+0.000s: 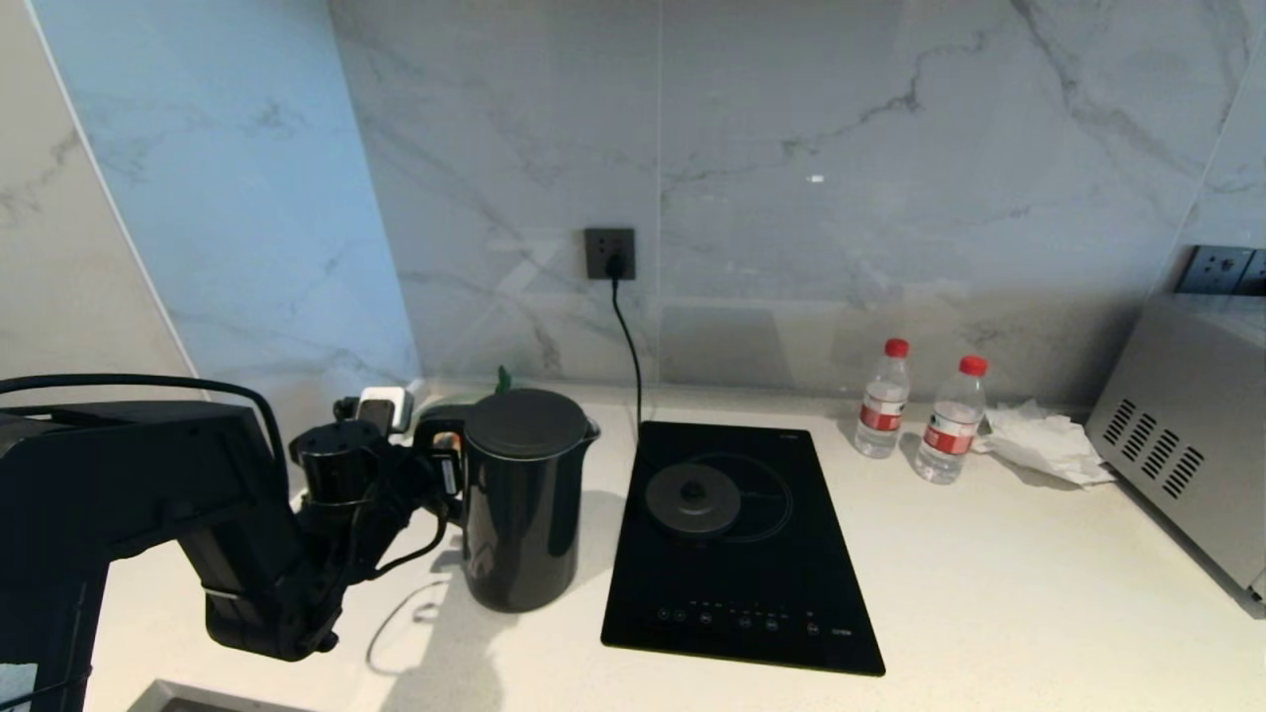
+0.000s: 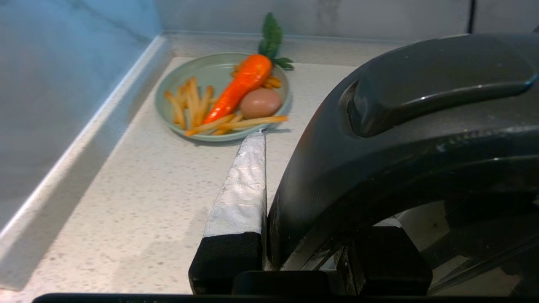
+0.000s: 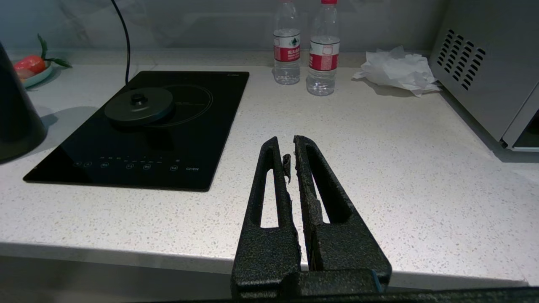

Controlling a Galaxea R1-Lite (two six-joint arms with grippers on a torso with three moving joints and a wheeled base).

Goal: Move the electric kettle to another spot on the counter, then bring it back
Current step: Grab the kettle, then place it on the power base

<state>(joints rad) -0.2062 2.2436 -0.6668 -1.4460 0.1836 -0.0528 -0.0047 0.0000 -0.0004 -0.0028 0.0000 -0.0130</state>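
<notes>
The glossy black electric kettle (image 1: 524, 499) stands upright on the white speckled counter (image 1: 989, 593), just left of the black cooktop; whether its bottom touches the stone I cannot tell. My left gripper (image 1: 445, 465) reaches in from the left and is shut on the kettle's loop handle (image 2: 421, 105). In the left wrist view the taped finger (image 2: 246, 181) lies against the handle's outer side, while the other finger is mostly hidden behind it. The kettle's side also shows in the right wrist view (image 3: 17, 118). My right gripper (image 3: 290, 145) hangs shut and empty over the counter's front edge.
The dark corded base disc (image 1: 692, 497) sits on the black cooktop (image 1: 737, 593). A green plate of toy food (image 2: 223, 97) stands in the back left corner behind the kettle. Two water bottles (image 1: 915, 415), crumpled paper (image 1: 1043, 440) and a steel appliance (image 1: 1187, 435) are at the right.
</notes>
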